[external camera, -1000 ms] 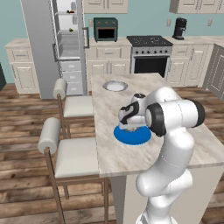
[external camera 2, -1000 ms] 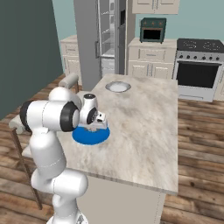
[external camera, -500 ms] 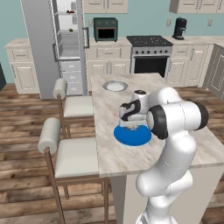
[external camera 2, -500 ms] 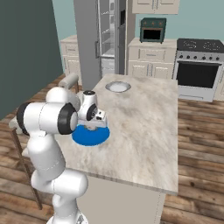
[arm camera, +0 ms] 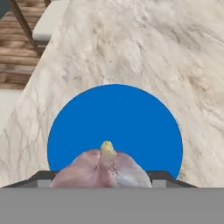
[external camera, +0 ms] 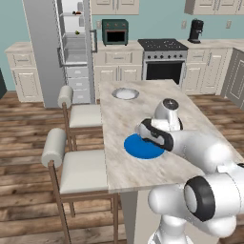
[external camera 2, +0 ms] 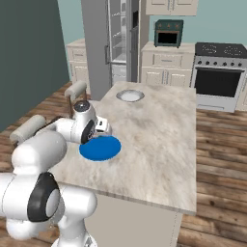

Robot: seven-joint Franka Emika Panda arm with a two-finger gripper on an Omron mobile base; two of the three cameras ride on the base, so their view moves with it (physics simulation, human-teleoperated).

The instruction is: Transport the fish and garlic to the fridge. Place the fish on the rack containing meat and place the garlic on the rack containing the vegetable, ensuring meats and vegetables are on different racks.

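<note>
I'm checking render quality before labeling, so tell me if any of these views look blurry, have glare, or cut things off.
Left base view: soft, slightly blurred, even light, no glare on the blue plate. Right base view: equally soft, with no harsh shadows. Hand view: the garlic looms large and is cropped at the bottom edge.

Marble island counter (external camera: pixel 143 119) in front of me. Blue round plate (external camera: pixel 143 147) sits flat on it near the stool-side edge. A shallow grey bowl (external camera: pixel 125 94) sits toward the far end, well apart from the plate. Garlic (arm camera: pixel 103 168) sits over the plate's near rim, right by my hand camera.
</note>
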